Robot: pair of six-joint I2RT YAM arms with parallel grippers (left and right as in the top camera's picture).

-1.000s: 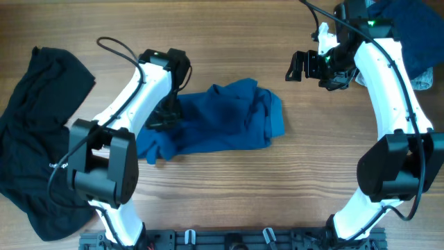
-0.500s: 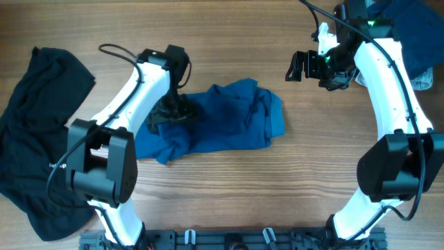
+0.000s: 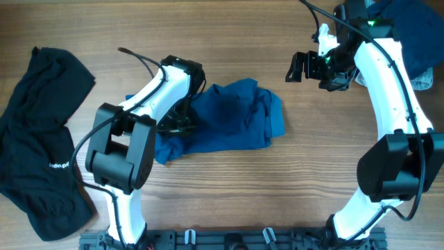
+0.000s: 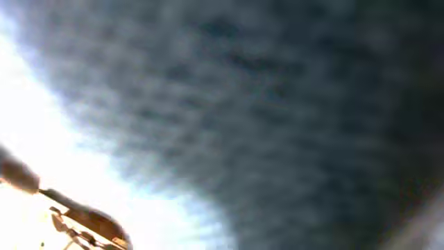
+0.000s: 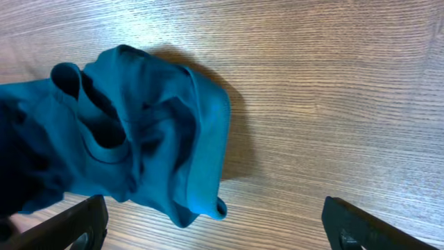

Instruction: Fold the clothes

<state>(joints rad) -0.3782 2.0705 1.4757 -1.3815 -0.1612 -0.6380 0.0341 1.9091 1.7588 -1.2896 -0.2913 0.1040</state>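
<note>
The mid-blue shirt (image 3: 236,118) lies bunched in the middle of the table. My left gripper (image 3: 182,119) is down on its left part. Its jaws are partly open and closing. The left wrist view is filled with blurred dark blue cloth (image 4: 277,104). My right gripper (image 3: 303,66) hangs open and empty above bare wood, to the upper right of the shirt. The right wrist view shows the shirt's right end (image 5: 139,139) between and beyond my wide-apart fingers (image 5: 83,222). A black garment with small white lettering (image 3: 35,139) lies at the far left.
Navy cloth (image 3: 409,35) and a pale-blue piece (image 3: 423,80) lie at the table's top right corner, behind my right arm. A dark rail (image 3: 229,239) runs along the front edge between the arm bases.
My left gripper has moved right and slightly down over the shirt. The shirt's left edge has not shifted right with it. The right arm has not moved.
</note>
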